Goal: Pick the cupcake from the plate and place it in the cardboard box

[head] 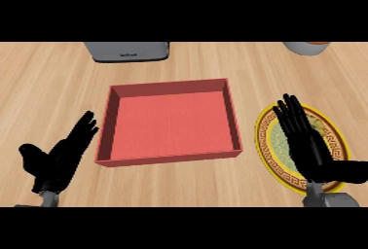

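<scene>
A plate [271,146] with a gold patterned rim and a greenish middle lies at the right of the wooden counter. My right hand [310,146] hovers over it, fingers straight and pointing away, and hides much of its middle. No cupcake shows anywhere; if one is on the plate, the hand covers it. A shallow red box [171,121] with low walls sits in the centre, and nothing lies inside it. My left hand [61,158] is open at the lower left, just beside the box's left wall, holding nothing.
A grey appliance [128,51] stands at the back behind the box. A round grey and brown vessel [307,47] is cut off at the back right. Bare wooden counter [43,82] lies left of the box.
</scene>
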{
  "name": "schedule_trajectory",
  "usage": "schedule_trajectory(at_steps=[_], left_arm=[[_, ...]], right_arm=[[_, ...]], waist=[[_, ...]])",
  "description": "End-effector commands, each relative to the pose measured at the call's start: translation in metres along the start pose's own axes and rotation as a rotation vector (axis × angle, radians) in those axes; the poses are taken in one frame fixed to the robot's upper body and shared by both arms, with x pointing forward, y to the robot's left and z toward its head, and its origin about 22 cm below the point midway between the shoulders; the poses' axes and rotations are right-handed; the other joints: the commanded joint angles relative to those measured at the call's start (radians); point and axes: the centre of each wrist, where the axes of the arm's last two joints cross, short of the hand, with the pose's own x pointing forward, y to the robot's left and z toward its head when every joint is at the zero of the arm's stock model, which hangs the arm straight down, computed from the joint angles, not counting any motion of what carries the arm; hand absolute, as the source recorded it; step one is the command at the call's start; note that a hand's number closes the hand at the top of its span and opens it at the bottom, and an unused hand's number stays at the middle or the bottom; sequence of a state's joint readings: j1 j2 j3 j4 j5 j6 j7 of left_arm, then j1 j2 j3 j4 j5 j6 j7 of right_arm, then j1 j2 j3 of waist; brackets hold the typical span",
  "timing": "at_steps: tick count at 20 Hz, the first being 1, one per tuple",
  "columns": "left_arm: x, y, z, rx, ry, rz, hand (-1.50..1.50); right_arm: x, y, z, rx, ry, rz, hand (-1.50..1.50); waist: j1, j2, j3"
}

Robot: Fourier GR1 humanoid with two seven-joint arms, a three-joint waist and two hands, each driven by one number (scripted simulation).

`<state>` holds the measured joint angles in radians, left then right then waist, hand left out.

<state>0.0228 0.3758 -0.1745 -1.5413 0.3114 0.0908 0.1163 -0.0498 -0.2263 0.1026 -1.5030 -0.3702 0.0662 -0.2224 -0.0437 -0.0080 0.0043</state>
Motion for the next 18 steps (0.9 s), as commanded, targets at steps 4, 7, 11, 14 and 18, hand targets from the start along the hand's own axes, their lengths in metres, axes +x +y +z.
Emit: schedule_trajectory(at_steps=[4,7,11,14,18], left_arm=[[0.015,0.025,-0.001,0.133,-0.105,-0.202,0.0],[0.013,0.027,-0.002,0.155,-0.079,-0.233,0.0],[0.016,0.018,-0.004,0.204,-0.108,-0.283,0.0],[0.023,0.021,0.001,0.179,-0.103,-0.275,0.0],[0.015,0.0,-0.003,0.167,-0.118,-0.284,0.0]], right_arm=[[0.055,-0.017,-0.04,0.329,-0.174,-0.042,-1.5],[0.123,-0.066,-0.048,0.314,-0.134,0.617,-1.5],[0.047,-0.092,-0.057,0.136,-0.097,0.235,-1.5],[0.032,-0.129,-0.037,0.178,-0.151,0.162,-1.5],[0.084,-0.156,-0.053,0.36,-0.115,0.45,-1.5]], waist=[[0.065,0.006,-0.002],[0.031,-0.016,-0.027],[0.061,0.012,-0.003],[0.058,0.011,-0.003],[0.068,0.016,-0.002]])
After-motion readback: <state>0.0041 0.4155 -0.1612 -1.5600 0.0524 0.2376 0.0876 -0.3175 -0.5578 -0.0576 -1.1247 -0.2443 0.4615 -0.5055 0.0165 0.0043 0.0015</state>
